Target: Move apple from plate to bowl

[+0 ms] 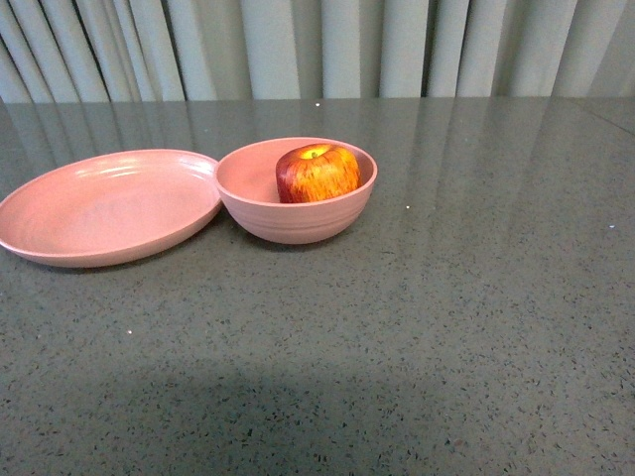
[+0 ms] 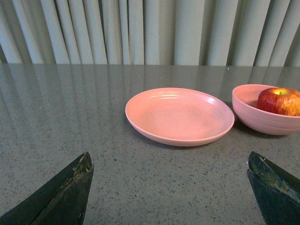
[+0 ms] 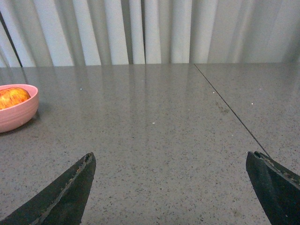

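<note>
— On the counter (image 1: 446,327), what lies ahead of you?

— At about twelve o'clock from my body camera sits the bowl (image 1: 296,220), and the apple (image 1: 317,174) rests inside it, stem dip up, leaning toward the bowl's three o'clock wall. The plate (image 1: 99,213) lies at the bowl's nine o'clock, its rim touching or just beside the bowl's rim; I cannot tell which. Nothing lies on the plate.

— And your left end effector?

— My left end effector (image 2: 171,187) stands wide open and holds nothing; its two dark fingers (image 2: 65,194) show low at either side of my left wrist camera, above bare counter. From there the plate (image 2: 179,117) is dead ahead at twelve o'clock, the bowl (image 2: 262,119) with the apple (image 2: 280,101) toward two o'clock.

— The right one?

— My right end effector (image 3: 171,187) is spread just as wide, empty, over bare counter. The bowl (image 3: 16,112) shows only at ten o'clock, well apart, the apple (image 3: 13,97) peeking above its rim. Pale curtains (image 1: 317,45) hang behind the counter.
</note>
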You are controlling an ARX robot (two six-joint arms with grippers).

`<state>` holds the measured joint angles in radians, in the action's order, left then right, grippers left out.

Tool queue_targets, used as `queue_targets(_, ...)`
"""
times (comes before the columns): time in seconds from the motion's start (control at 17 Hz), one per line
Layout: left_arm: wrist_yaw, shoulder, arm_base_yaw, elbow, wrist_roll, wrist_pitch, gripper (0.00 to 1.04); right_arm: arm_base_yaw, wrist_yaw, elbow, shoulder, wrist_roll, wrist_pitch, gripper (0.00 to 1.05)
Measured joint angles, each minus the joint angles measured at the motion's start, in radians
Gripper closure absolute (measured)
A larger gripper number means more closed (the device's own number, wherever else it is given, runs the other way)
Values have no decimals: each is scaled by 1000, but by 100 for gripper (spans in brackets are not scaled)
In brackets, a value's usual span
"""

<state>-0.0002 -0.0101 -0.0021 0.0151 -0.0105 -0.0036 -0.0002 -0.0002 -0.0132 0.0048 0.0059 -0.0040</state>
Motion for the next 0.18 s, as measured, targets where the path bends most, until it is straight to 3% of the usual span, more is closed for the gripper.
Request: queue_targets(0.18, 0, 0, 0, 0, 0, 0, 7, 0, 0, 0, 0, 0, 0, 7)
